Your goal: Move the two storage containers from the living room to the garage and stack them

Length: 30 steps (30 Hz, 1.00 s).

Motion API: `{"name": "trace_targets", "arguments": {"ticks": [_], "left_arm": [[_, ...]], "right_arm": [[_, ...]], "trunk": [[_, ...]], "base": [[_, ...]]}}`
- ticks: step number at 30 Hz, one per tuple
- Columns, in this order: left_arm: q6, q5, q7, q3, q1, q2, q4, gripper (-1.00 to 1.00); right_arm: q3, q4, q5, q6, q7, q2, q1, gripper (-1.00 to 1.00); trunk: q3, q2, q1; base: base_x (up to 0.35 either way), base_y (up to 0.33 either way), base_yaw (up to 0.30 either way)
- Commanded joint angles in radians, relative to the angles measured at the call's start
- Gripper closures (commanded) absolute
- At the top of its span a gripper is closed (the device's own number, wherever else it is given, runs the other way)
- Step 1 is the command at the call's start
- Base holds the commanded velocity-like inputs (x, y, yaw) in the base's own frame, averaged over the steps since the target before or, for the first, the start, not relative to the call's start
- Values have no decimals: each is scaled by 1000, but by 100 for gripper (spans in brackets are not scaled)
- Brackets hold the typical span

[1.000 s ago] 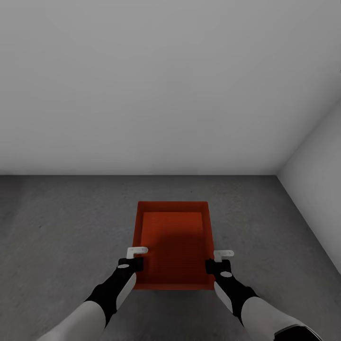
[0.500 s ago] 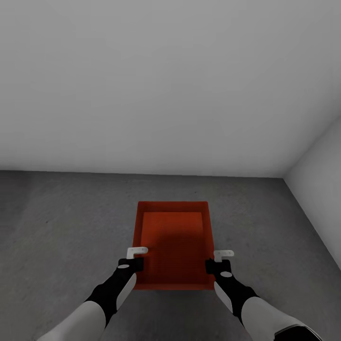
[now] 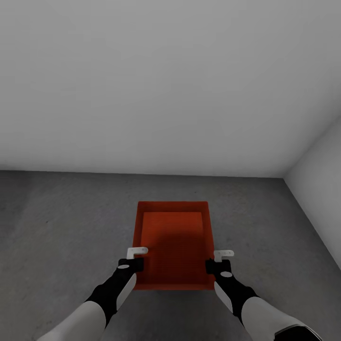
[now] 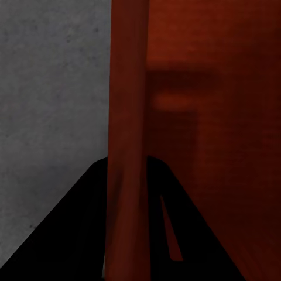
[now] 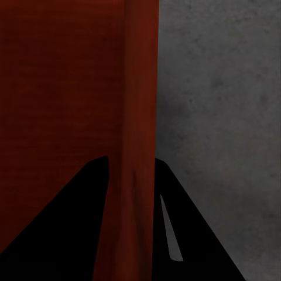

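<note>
Garage floor below, left pincer and right pincer clamp the storage container's walls; next, lower it flat.

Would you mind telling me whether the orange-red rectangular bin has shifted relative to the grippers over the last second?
No. The orange-red rectangular bin sits identically between the left gripper and right gripper; only the camera view swung.

The storage container is hiding the floor beneath it. Its wall is running between the left gripper fingers and its far end is running past the picture's edge.
</note>
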Motion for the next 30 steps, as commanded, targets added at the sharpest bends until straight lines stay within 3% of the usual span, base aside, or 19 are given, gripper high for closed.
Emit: {"name": "trace_targets", "arguments": {"ticks": [1, 21, 30], "left_arm": [[-39, 41, 27, 12, -1, 0, -29, 100], [-39, 41, 27, 12, -1, 0, -30, 100], [-39, 41, 27, 12, -1, 0, -29, 100]], "right_arm": [[-23, 3, -15, -7, -1, 16, 0, 100], [-23, 3, -15, -6, -2, 16, 0, 100], [-23, 3, -15, -7, -2, 16, 0, 100]], "trunk": [[-4, -8, 4], [-77, -148, 81], [-91, -148, 81]], "base": [[0, 0, 0], [0, 0, 0], [0, 0, 0]]}}
